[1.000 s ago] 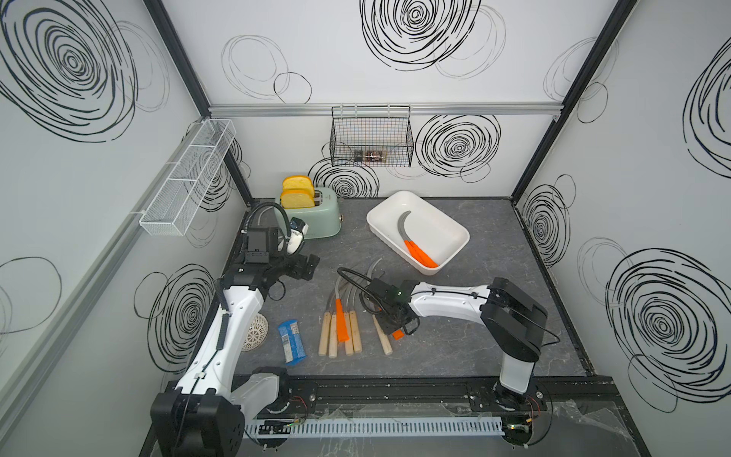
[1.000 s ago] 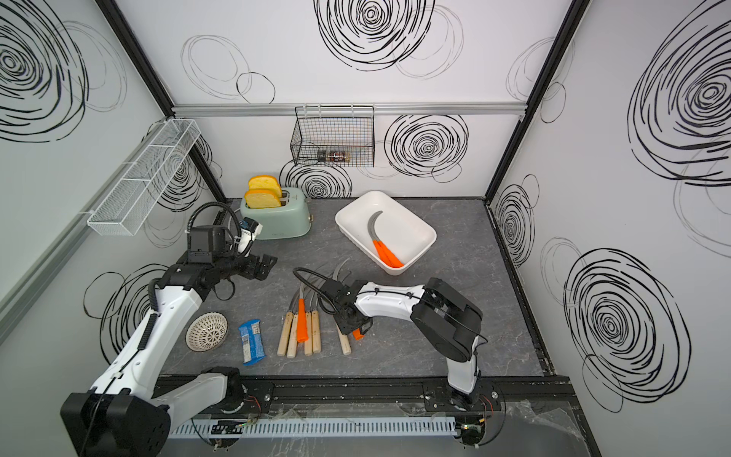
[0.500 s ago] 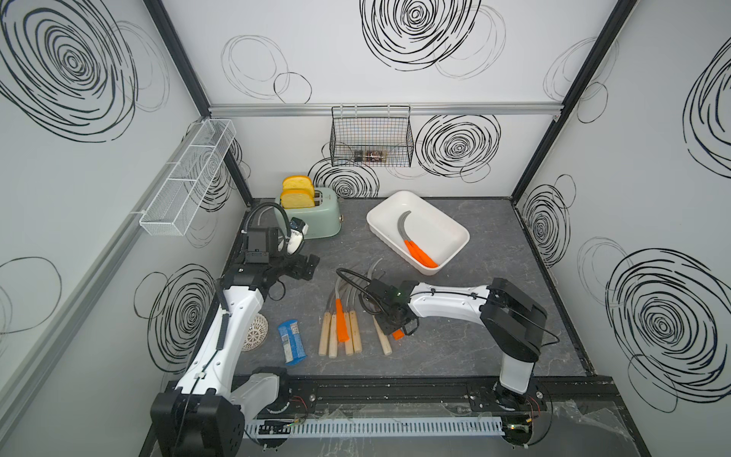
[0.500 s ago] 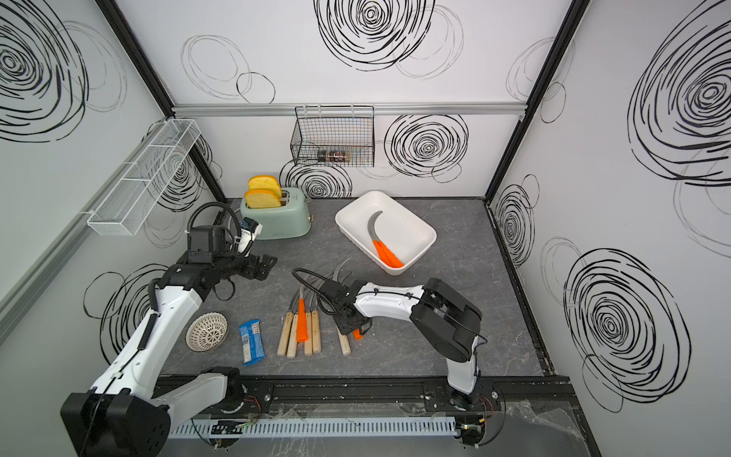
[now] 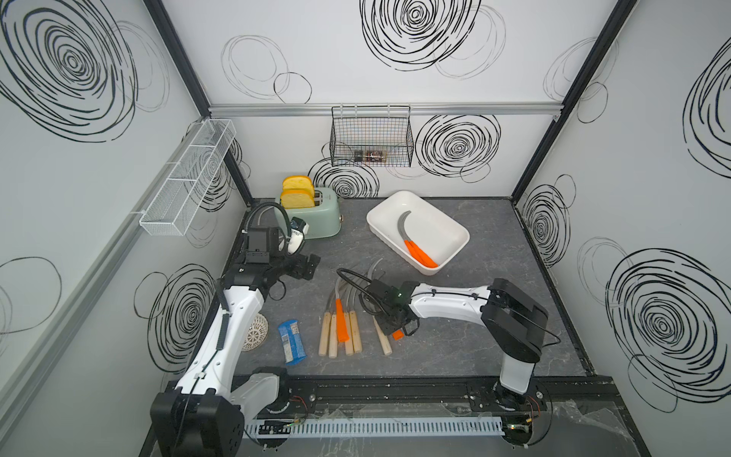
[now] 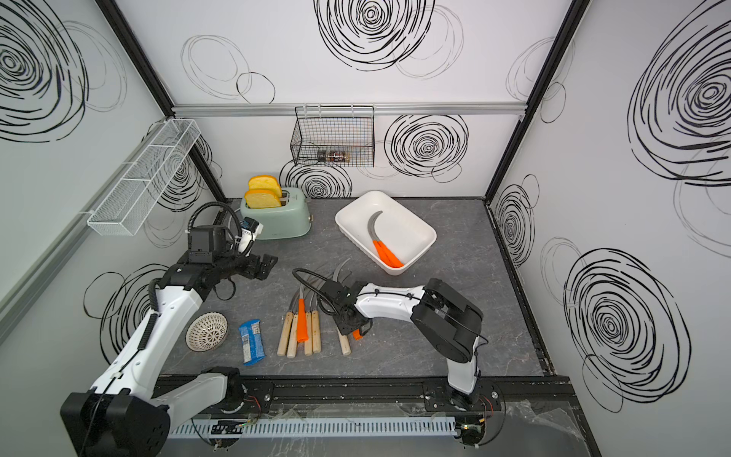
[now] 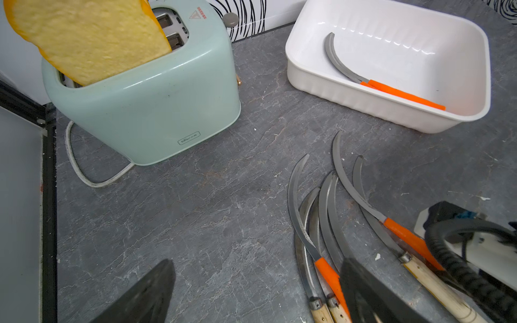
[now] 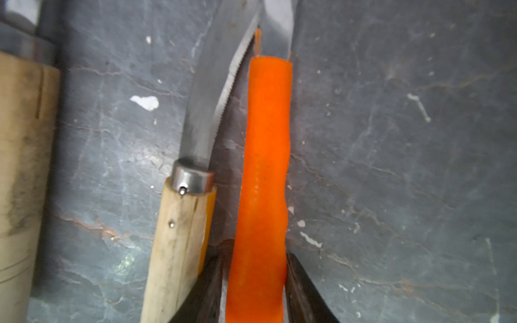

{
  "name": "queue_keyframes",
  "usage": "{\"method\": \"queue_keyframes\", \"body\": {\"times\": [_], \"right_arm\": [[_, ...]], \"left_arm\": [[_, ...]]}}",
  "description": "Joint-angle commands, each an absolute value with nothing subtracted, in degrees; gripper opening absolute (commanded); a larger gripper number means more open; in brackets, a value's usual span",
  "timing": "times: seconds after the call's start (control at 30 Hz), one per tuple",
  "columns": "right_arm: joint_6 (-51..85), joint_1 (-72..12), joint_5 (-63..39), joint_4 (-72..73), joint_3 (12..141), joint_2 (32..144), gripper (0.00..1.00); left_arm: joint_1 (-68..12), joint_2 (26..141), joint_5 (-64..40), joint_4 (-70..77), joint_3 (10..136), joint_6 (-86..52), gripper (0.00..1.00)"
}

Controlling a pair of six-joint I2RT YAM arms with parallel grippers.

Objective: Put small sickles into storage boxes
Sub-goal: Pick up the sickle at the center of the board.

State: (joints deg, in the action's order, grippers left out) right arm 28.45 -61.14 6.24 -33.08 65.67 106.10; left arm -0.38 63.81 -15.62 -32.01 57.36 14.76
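Mint-green toaster (image 5: 316,219) holding two yellow bread slices (image 5: 297,194); blue packet (image 5: 291,341) beside white perforated dome (image 6: 207,331) on grey worktop (image 5: 474,340).

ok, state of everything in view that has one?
white tub, orange-handled sickles inside
loose sickles, flat on the table, outside the tub
right claw, jaws either side of an orange sickle handle lying on the table; grip unclear
left claw, open, empty
toaster, two bread slices up in its slots
wire basket, hung on the rail, small items inside
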Motion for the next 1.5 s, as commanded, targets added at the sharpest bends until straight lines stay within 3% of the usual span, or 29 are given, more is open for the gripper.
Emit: {"method": "queue_keyframes", "body": {"times": [0.0,0.6,0.97,1.2,1.47], "right_arm": [[29.1,-61.4,5.9,-33.9,62.9,108.6,0.39],[29.3,-60.7,5.8,-32.8,61.2,108.9,0.33],[28.9,-60.2,6.3,-32.6,61.0,109.7,0.2],[28.7,-59.8,7.3,-32.0,60.7,107.1,0.01],[27.4,-59.4,7.4,-32.4,61.3,102.5,0.0]], "left_arm": [[-0.9,64.2,-16.6,-30.1,57.7,14.5,0.96],[-1.5,64.6,-16.3,-29.9,58.2,14.2,0.96],[-1.6,64.6,-16.0,-30.1,58.6,14.3,0.96],[-1.6,64.3,-15.7,-30.1,58.8,14.6,0.96],[-1.6,64.1,-15.6,-30.2,58.8,14.4,0.96]]}}
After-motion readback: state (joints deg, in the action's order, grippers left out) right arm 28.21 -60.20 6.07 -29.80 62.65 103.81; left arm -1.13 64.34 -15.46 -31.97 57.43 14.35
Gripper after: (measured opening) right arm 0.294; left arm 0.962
